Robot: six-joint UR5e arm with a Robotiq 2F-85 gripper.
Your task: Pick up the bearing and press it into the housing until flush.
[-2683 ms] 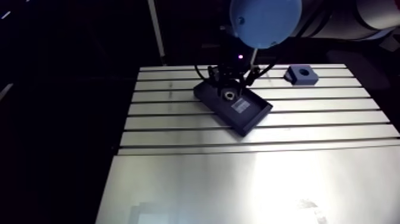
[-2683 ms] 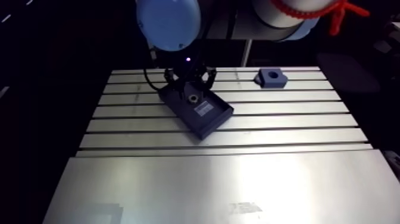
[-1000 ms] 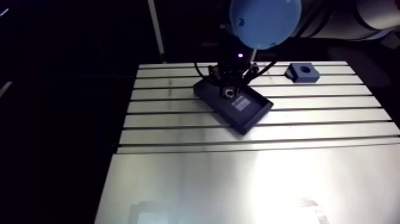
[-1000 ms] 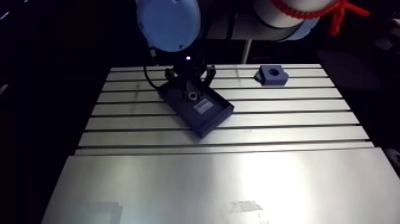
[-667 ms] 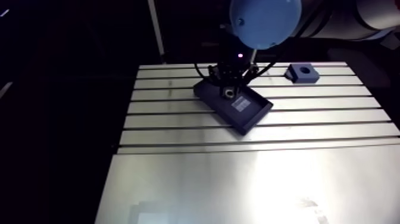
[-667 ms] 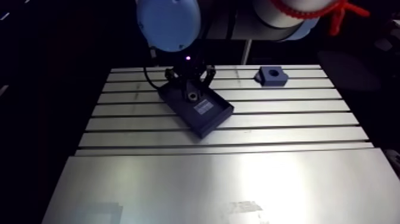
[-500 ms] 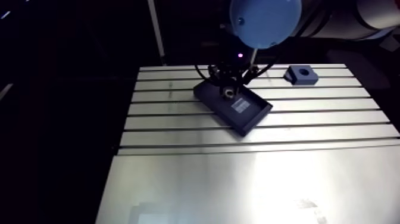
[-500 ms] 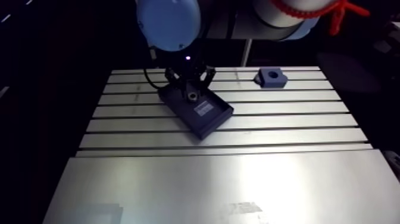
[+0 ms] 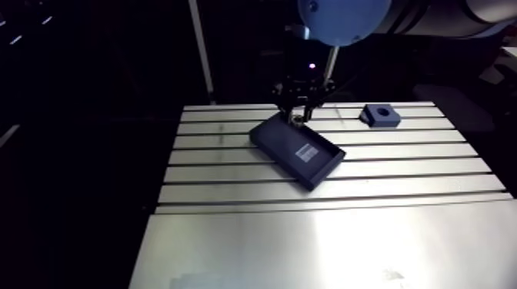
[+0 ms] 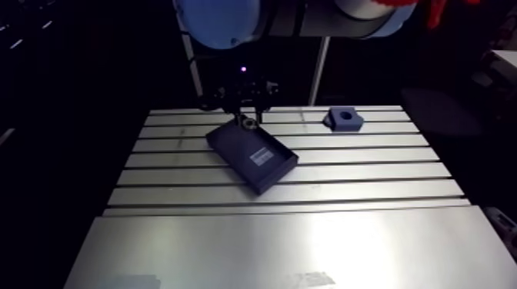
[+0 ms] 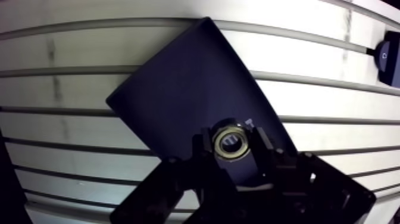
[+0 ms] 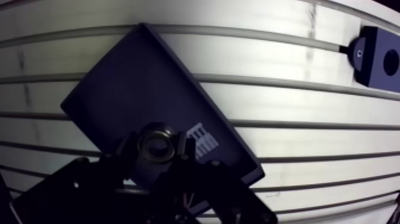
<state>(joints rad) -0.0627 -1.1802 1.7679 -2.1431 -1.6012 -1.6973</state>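
- The bearing (image 11: pixel 230 142) is held only by its outer rim between two narrow fingers (image 11: pixel 204 148). With so little contact, I judge it could tilt or slip during the carry to the housing (image 9: pixel 381 115).
- If the ring reaches the housing's bore cocked or off-centre, it would likely jam rather than seat flush.
- No clamp on the housing is visible, so a skewed push might slide it across the slotted tabletop (image 9: pixel 231 230).
- The hand (image 9: pixel 297 115) is pinching the bearing. Its fingers are pressed against the ring's sides, and the bore faces the wrist camera.
- In the arm view, hand and bearing hang at upper centre, over the far end of the dark tray (image 9: pixel 296 150), seemingly clear of it.
- The housing sits to the right in the arm view, well apart from the hand, with its hole facing up.
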